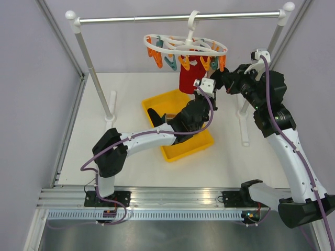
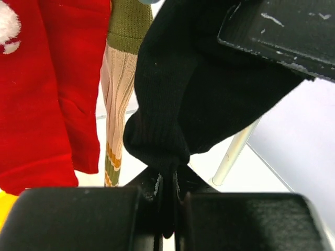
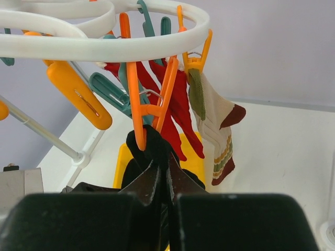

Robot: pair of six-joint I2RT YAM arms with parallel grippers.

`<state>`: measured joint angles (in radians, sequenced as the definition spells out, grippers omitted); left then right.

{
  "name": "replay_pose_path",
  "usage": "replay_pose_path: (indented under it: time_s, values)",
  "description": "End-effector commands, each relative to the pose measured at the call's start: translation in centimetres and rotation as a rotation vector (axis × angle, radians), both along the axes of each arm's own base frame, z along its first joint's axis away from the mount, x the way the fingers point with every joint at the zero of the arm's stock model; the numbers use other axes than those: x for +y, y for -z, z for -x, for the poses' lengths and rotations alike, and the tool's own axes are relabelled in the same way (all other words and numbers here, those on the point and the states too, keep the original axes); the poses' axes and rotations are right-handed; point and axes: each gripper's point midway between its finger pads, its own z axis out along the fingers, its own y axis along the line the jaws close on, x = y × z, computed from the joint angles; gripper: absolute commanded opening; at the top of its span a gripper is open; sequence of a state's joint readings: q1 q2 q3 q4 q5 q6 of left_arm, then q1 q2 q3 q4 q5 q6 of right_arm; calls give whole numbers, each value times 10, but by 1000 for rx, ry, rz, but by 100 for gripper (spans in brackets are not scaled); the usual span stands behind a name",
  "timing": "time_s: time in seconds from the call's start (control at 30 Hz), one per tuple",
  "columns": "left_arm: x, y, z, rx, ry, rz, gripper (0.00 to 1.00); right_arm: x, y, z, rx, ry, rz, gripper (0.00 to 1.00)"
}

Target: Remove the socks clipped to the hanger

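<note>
Clenched black fingers of the left pincer point(image 2: 167, 180) fill the foreground, nipping the lowest tip of the black sock point(image 2: 178, 94), which rises straight up from the closed jaws. Just left of that pincer dangles the striped sock point(image 2: 119, 78), tan with a green top. Farther left hangs the red sock point(image 2: 47, 94). Neither touches the fingers. To the pincer's right, a white post point(image 2: 233, 154) stands on the table point(image 1: 131, 162).

The right pincer point(image 3: 166, 175) is likewise shut tight, grasping the same black sock at its bunched upper end, directly beneath the orange clip point(image 3: 138, 104) that bites the fabric. Above this pincer curves the white ring of the hanger point(image 3: 104, 49), with teal clips point(image 3: 107, 86) up and to the left. The red and striped socks are pinned up and to its right, beyond the black one.

Seen from overhead, both pincers meet under the right side of the hanger, which hooks over the metal rail point(image 1: 157, 18). Below and left of them, the yellow bin point(image 1: 183, 149) sits on the table under the left arm, a dark item point(image 1: 154, 116) lying in its far left corner.
</note>
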<state>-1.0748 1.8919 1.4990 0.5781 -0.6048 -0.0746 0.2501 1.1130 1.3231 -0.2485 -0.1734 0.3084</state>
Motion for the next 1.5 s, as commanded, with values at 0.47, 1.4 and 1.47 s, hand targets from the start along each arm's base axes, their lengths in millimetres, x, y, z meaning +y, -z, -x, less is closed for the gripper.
replay_pose_path:
  time_s: [0.47,1.4,1.47]
  values:
    - [14,-37,18,44,73,117,2,-8,-18,-2,-37,53,15,34]
    - [45,-11,3,263,157,194,2,-15,-36,-32,-122,-27,61,57]
    - [46,-12,4,266,162,192,2,-15,-33,-35,-124,-58,47,57]
